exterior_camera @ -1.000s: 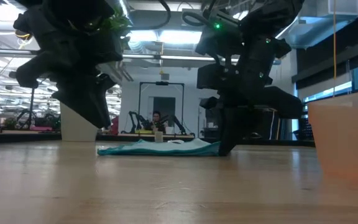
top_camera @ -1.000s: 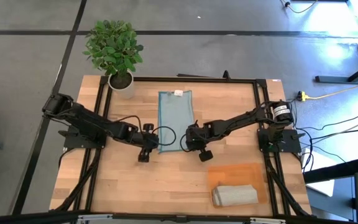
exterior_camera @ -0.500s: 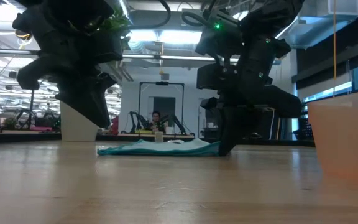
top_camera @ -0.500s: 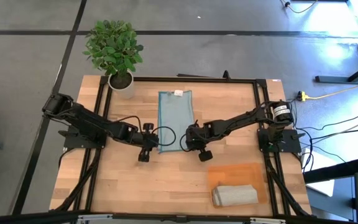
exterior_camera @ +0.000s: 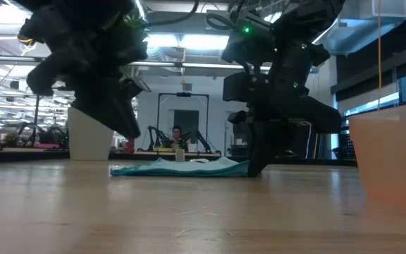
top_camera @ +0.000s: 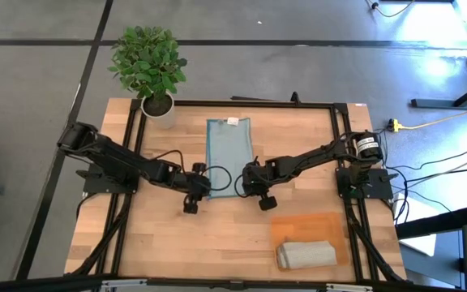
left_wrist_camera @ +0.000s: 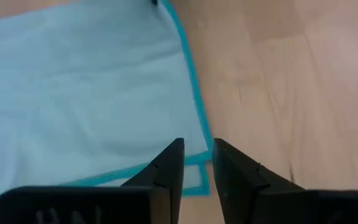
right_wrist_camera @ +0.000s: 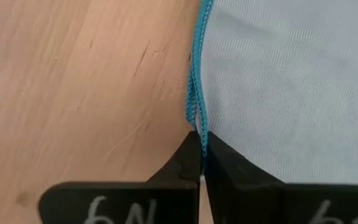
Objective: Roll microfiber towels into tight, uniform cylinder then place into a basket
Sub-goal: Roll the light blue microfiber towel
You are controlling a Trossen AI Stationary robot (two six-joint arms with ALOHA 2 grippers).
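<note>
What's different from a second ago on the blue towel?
The left gripper moved slightly right, onto the blue towel's near left corner; it grips nothing yet. The right gripper stays shut on the opposite corner's hem. The grey towel in the basket is unchanged.

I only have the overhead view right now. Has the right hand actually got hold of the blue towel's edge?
Observer: Yes. The right wrist view shows the right hand shut on the teal-stitched hem of the blue towel.
Operator: And the left hand, is it gripping too?
Observer: No. Its own wrist view shows the left hand slightly open, tips over the towel's corner hem, nothing visibly pinched.
Operator: Is it touching the table?
Observer: No. In the low view it hangs clear above the tabletop.
</note>
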